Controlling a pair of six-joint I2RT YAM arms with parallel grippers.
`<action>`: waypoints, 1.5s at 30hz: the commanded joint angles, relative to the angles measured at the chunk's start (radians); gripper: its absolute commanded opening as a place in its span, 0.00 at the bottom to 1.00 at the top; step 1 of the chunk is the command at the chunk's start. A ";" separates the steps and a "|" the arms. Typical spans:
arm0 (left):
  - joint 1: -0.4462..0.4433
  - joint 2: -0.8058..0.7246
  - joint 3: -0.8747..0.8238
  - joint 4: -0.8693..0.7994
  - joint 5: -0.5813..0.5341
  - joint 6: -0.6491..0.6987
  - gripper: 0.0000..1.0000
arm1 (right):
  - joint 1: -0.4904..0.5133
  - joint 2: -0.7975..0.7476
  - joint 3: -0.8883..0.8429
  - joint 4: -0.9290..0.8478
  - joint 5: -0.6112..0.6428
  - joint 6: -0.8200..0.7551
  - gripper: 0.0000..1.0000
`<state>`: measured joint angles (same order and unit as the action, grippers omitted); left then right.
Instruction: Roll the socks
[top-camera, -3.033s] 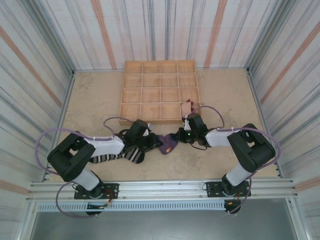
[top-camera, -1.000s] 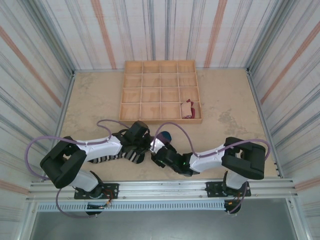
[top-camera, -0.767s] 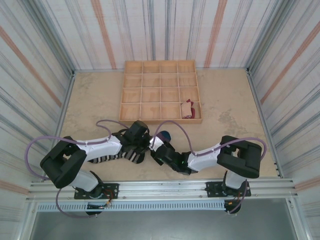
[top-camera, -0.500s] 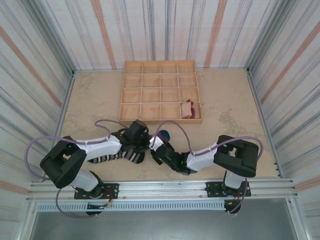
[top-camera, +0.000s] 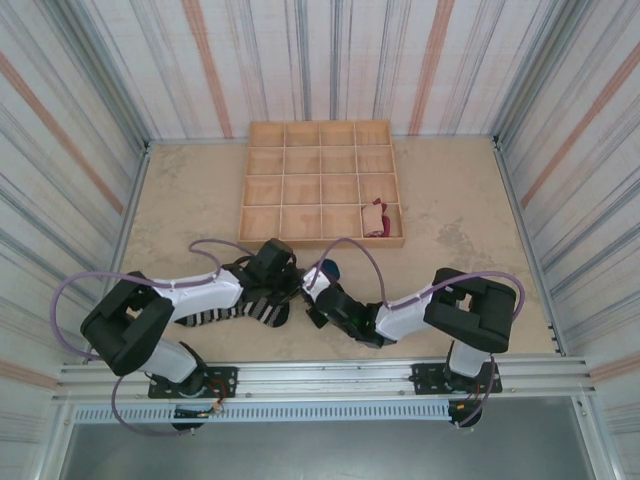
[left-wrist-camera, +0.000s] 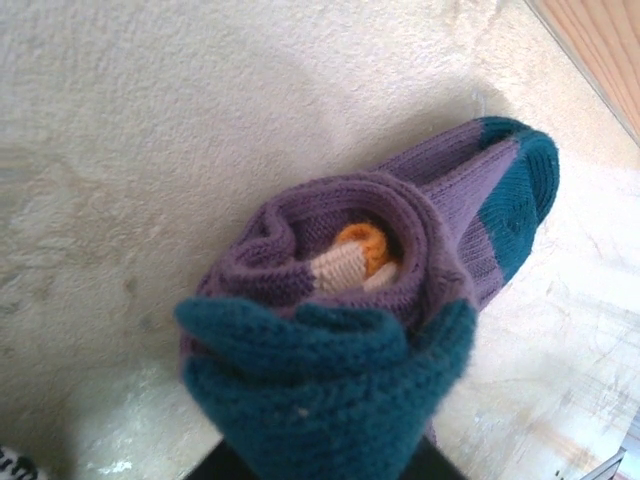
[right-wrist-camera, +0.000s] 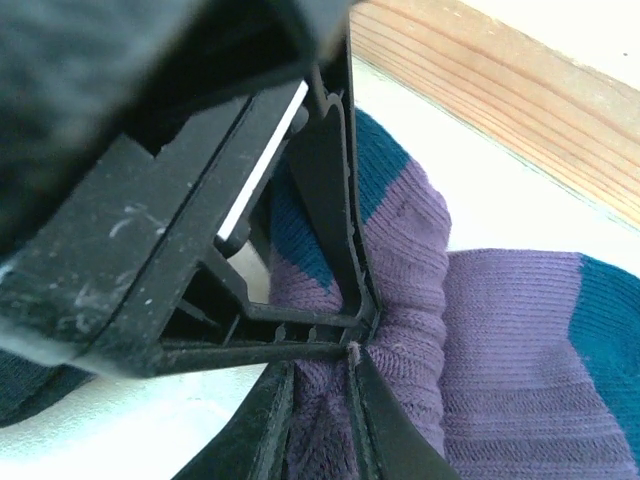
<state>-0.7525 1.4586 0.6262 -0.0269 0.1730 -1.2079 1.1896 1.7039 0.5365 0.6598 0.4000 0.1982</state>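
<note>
The purple sock (left-wrist-camera: 400, 215) lies rolled up on the table, an orange and cream end at its core and a teal cuff (left-wrist-camera: 320, 385) pulled over the near side. That cuff covers my left gripper (top-camera: 292, 284), so its jaws are hidden. My right gripper (right-wrist-camera: 318, 385) comes in from the other side, jaws nearly together with a fold of the purple sock (right-wrist-camera: 470, 330) between them, right against the left gripper's black finger frame. The black-and-white striped sock (top-camera: 222, 313) lies under the left arm. The tan sock (top-camera: 376, 217) sits in a tray compartment.
The wooden compartment tray (top-camera: 322, 240) stands just behind the two grippers, its front rim (right-wrist-camera: 480, 90) close to the purple sock. Striped walls enclose the table on three sides. Both arms cross low over the near middle of the table.
In three seconds the right arm swung from beside the tray to the near side of the purple sock. Its jaws are only now starting to close on the sock. The left arm barely moved.
</note>
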 joint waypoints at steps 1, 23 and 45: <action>-0.011 -0.004 0.000 -0.015 0.082 -0.010 0.40 | -0.053 0.064 -0.060 -0.190 -0.074 0.059 0.00; -0.015 -0.115 -0.023 0.065 0.023 0.064 0.66 | -0.440 0.084 -0.026 -0.306 -0.917 0.304 0.00; -0.038 0.095 0.059 0.217 -0.031 0.055 0.57 | -0.727 0.231 -0.109 0.033 -1.230 0.751 0.00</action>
<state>-0.7757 1.5291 0.6491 0.1436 0.1555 -1.1492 0.4637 1.8645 0.4828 0.8566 -0.8955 0.8764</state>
